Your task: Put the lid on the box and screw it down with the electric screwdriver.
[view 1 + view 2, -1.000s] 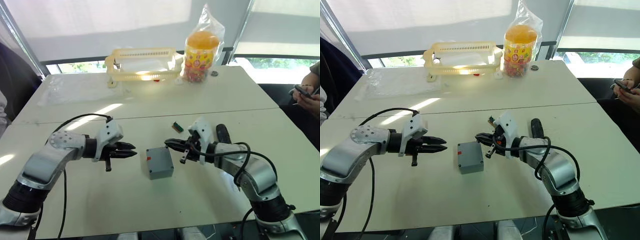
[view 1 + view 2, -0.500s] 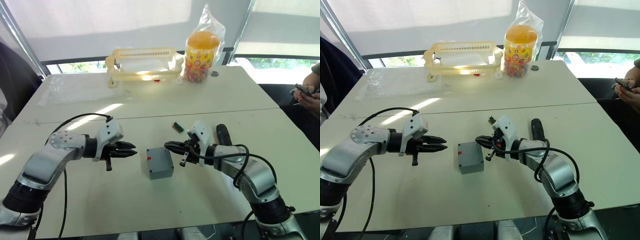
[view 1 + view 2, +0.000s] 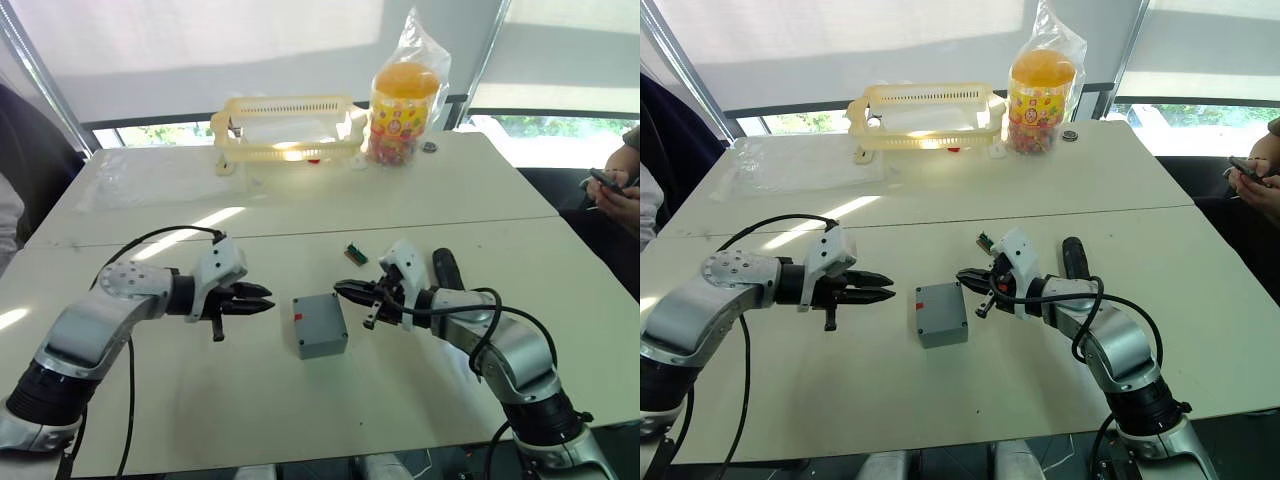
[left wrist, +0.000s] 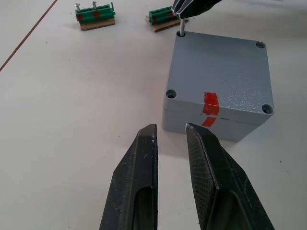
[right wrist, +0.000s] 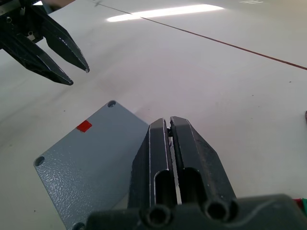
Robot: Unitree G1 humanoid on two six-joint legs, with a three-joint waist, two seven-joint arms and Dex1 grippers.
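The grey box stands on the table between my grippers, and the lid sits flush on it, with a red mark running over the seam. Just right of the box, my right gripper is shut on a small screw. The screw stands upright at one of the lid's far corner holes. To the left of the box my left gripper points at its side, open, with nothing between the fingers. The electric screwdriver lies on the table behind my right forearm.
Two green terminal blocks lie just beyond the box. At the far side of the table stand a yellow basket and a bagged candy jar. A person's hands with a phone are at the right edge.
My right gripper has shifted only slightly at the box's corner. The left arm and the box have stayed put.
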